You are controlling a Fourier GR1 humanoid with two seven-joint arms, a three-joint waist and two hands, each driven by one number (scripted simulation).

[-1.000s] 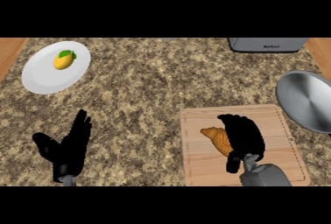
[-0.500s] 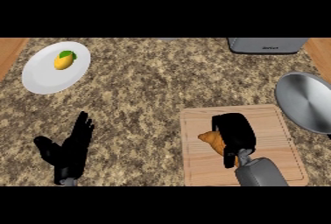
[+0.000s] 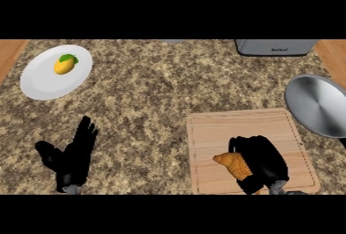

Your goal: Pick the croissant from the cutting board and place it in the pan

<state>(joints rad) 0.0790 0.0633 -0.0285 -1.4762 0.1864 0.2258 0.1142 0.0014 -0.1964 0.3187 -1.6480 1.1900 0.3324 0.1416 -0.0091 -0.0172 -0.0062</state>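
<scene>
A golden-brown croissant [image 3: 232, 164] lies on the wooden cutting board [image 3: 236, 125] at the lower right. My right hand [image 3: 263, 160] covers its right side, fingers curled over it and thumb at its near end. The grey metal pan [image 3: 319, 104] sits just right of the board, partly cut off by the view's edge. My left hand [image 3: 71, 155] rests open on the counter at the lower left, fingers pointing up.
A white plate [image 3: 44, 80] with a yellow-green mango [image 3: 64, 65] stands at the upper left. A grey appliance [image 3: 276, 46] sits at the back right. Wooden counter edges show at both far corners.
My right hand has drawn back toward the near edge of the board and closed round the croissant, which shifted nearer with it. The left hand has barely moved.
</scene>
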